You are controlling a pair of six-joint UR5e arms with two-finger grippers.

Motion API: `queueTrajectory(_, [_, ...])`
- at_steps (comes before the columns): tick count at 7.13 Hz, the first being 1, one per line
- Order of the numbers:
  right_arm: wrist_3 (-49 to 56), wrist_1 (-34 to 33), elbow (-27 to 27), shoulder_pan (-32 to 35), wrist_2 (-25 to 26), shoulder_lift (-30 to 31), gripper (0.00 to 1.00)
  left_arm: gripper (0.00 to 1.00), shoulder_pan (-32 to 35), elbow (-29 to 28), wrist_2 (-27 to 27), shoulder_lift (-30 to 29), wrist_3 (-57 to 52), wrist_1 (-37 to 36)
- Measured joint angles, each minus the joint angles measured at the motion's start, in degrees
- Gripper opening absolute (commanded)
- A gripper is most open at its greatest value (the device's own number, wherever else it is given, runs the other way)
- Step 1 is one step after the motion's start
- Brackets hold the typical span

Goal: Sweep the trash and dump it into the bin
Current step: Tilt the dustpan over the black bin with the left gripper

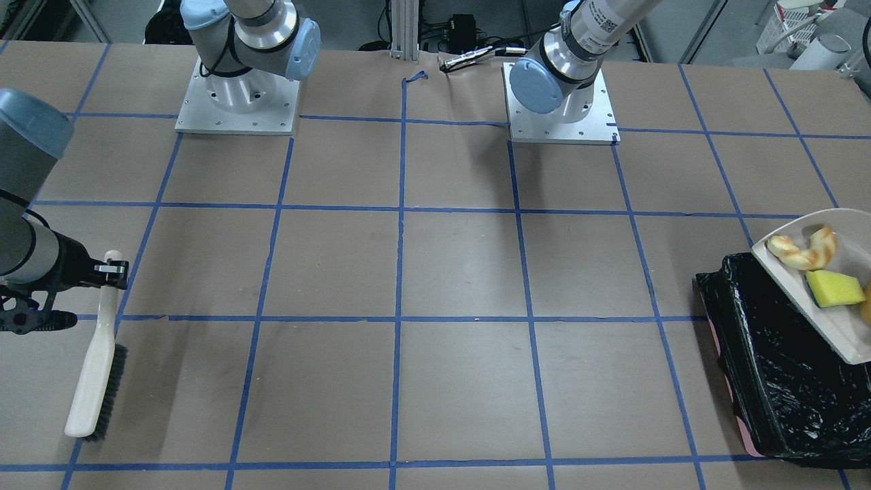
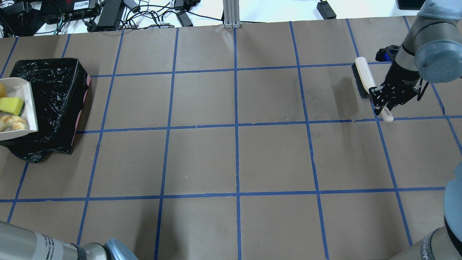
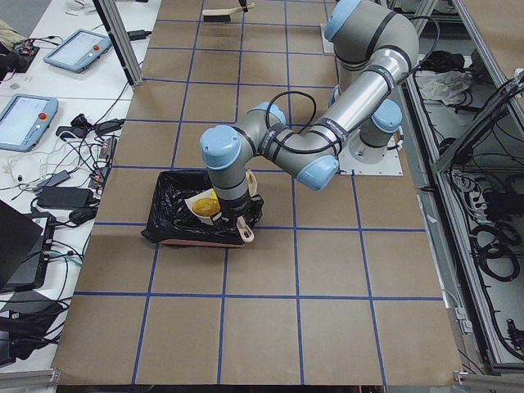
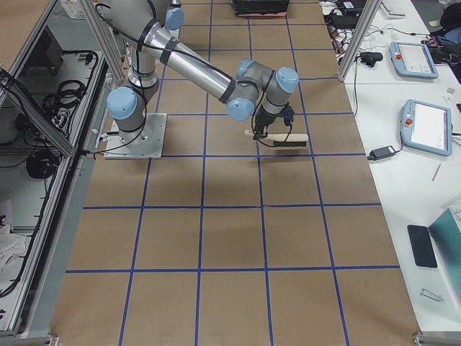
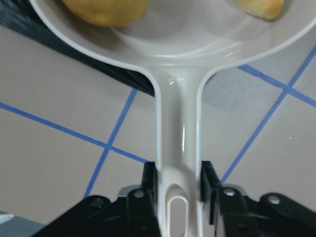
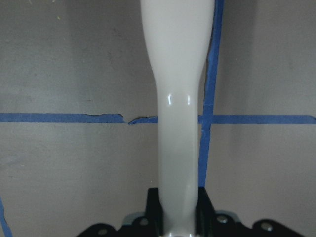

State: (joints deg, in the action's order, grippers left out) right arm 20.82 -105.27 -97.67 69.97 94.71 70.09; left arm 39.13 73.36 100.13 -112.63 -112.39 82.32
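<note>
My left gripper [image 5: 177, 183] is shut on the handle of the beige dustpan [image 5: 177, 123]. It holds the pan [image 2: 22, 86] over the black-lined bin [image 2: 54, 94] at the table's left end. In the pan lie the tan crust [image 2: 12, 122], the yellow-green sponge [image 2: 11, 105] and the golden potato-like lump [image 5: 106, 10]. My right gripper [image 2: 382, 101] is shut on the white handle of a brush [image 2: 364, 81] at the far right. The brush's dark bristles [image 1: 112, 391] are at or just above the table.
The brown paper table [image 2: 234, 159] carries a grid of blue tape. The two arm bases [image 1: 238, 95] stand at the robot's edge. Cables and power strips [image 2: 108, 11] lie beyond the far edge.
</note>
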Motion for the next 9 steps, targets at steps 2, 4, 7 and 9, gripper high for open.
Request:
queueTrajectory(2, [0.3,-0.9,0.0,0.0,0.2,-0.3,0.00,0.00,-0.1,-0.1,3.2,-0.4,-0.8,0.2])
queueTrajectory(4, [-0.8,-1.3,-0.1,-0.1,0.3,-0.7,0.00,0.00,1.2,-0.8,5.7,-0.8,-3.4,-0.5])
queueTrajectory(7, [-1.9,-1.7,-0.1,-0.2,0.1,-1.4,0.00,0.00,3.7,-2.7,9.0,-1.8,-6.9,-2.1])
queueTrajectory(9, [-1.7,-2.4,-0.1,-0.3,0.1,-2.2,0.00,0.00,5.2,-2.9,11.5,-2.2,-11.7,-4.2])
